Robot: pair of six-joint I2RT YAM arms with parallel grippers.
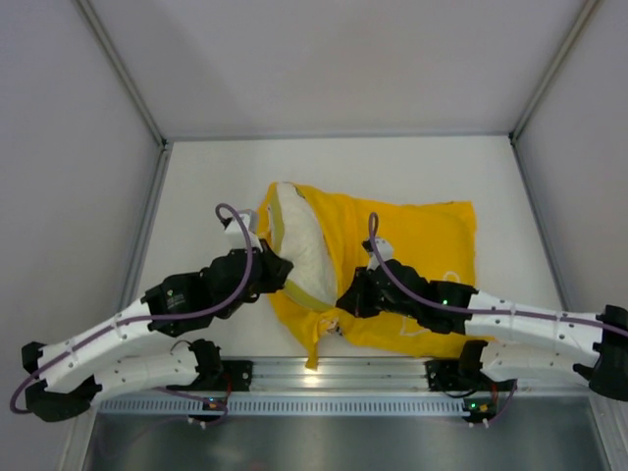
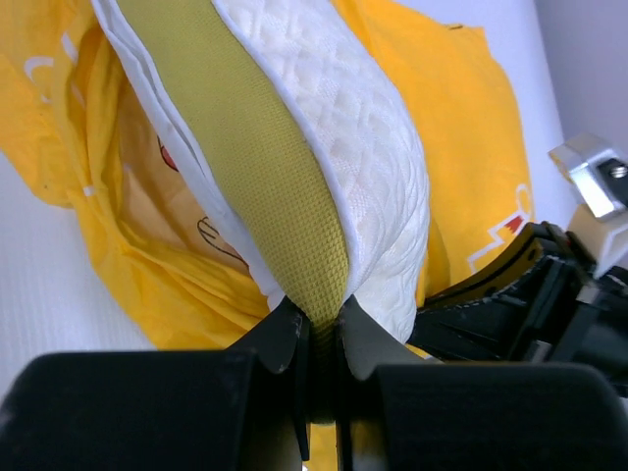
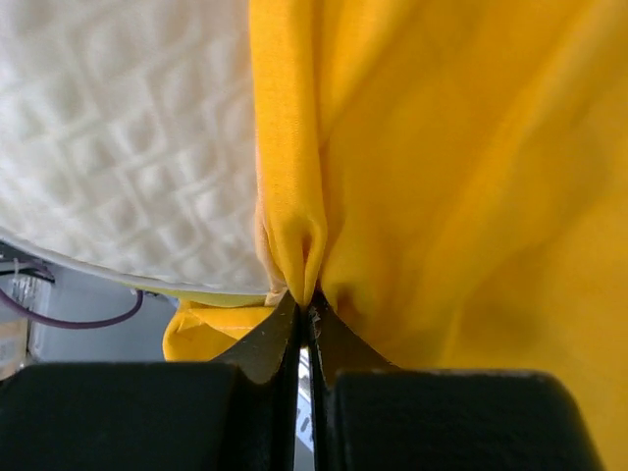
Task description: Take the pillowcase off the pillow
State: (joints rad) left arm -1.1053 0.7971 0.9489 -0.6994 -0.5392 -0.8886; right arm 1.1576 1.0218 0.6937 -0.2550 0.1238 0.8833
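Your left claw is clenched on the pillow by its olive edge band, and the cushion rises straight ahead of the tips. Your right claw grasps a fold of the pillowcase. Yellow cloth spreads ahead and rightward, with the pillow to its left.

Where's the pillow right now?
In the top view, left of centre, the pillow pokes from the pillowcase, its edge pinched by the left gripper.
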